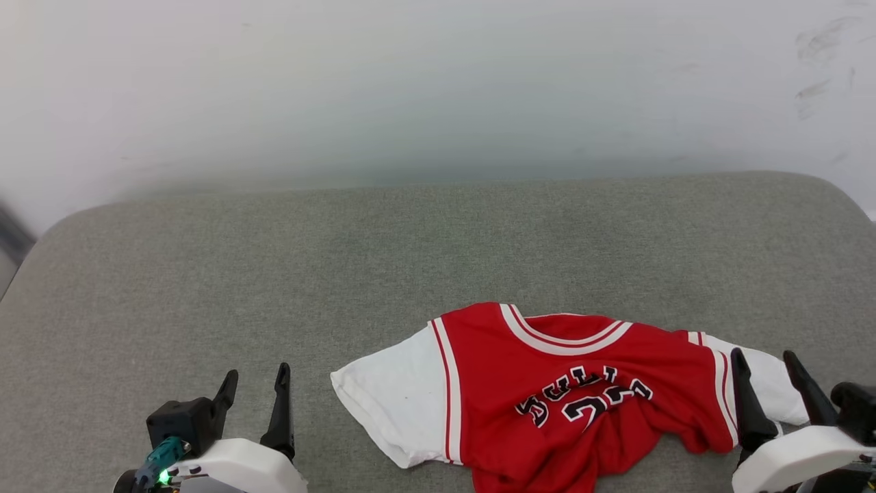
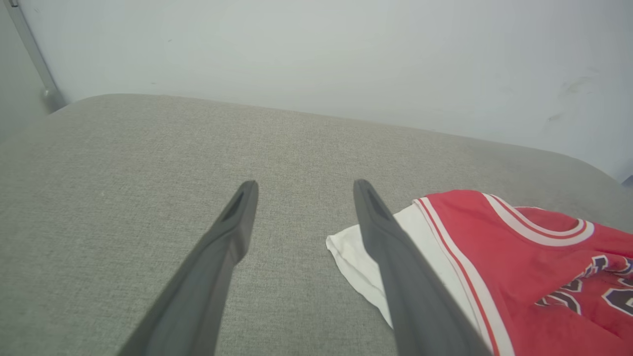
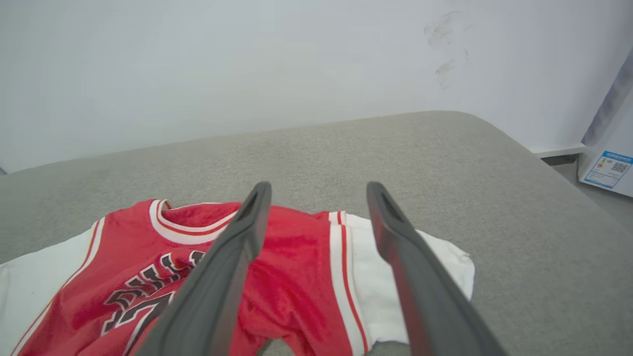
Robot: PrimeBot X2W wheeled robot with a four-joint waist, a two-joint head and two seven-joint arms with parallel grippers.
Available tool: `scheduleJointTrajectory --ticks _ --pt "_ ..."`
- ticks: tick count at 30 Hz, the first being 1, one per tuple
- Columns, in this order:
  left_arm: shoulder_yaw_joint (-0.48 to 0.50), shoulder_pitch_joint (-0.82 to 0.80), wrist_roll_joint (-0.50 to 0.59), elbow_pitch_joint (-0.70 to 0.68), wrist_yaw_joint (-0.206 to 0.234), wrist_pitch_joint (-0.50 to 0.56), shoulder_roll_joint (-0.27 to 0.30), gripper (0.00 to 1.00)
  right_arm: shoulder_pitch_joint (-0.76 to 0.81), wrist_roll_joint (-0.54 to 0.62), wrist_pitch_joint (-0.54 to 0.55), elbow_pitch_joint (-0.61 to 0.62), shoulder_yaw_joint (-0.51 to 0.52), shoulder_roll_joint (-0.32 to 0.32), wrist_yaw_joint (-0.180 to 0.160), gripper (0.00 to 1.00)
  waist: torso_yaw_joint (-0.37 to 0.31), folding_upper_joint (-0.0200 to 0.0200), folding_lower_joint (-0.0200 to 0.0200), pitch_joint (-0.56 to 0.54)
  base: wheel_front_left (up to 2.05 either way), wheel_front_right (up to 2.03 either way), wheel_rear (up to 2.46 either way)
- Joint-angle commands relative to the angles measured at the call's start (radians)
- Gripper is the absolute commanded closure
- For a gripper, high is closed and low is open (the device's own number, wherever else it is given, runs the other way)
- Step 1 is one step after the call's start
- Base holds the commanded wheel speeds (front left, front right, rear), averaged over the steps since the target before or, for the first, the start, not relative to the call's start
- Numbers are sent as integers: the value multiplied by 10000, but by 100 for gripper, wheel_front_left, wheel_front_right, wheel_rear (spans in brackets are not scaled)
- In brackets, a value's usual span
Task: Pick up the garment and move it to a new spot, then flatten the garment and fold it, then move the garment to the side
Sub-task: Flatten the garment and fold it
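Grey padded surface (image 1: 274, 260) bears the rumpled garment (image 1: 561, 390)

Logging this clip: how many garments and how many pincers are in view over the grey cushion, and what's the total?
Garments: 1, the red jersey shirt with white short sleeves, lying rumpled on the grey fabric cushion.
Pincers: 2, the left pincer and the right pincer, both open.
Total: 3.
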State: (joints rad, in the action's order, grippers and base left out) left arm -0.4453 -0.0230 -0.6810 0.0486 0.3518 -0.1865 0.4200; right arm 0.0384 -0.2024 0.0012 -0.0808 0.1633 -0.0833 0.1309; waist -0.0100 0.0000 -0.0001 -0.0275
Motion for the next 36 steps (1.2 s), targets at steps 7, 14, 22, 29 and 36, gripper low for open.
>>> scheduleJointTrajectory --ticks 7,14,22,29,36 --pt "-201 -198 102 323 -176 494 351 0 869 226 441 1538 -661 255 -3 0 -297 0 1 -101 0 0 0" --pt "-1075 -1665 -295 1037 -1242 2943 631 0 983 141 915 2305 -1044 330 -3 0 -671 0 1 184 0 0 0" --pt "-1572 -3377 -1002 2604 -2025 6010 860 0 489 -181 808 2442 -1325 336 -3 0 -1337 0 1 1037 0 0 0" --pt "-1855 -3992 -1298 3868 -2308 7486 1015 0 192 -378 492 2145 -1418 339 -3 0 -1809 0 1 1584 0 0 0" --pt "-2656 -3748 -1565 4539 -2725 9091 718 78 -42 -391 232 1933 -1437 339 -3 0 -1887 0 1 1807 0 0 0"
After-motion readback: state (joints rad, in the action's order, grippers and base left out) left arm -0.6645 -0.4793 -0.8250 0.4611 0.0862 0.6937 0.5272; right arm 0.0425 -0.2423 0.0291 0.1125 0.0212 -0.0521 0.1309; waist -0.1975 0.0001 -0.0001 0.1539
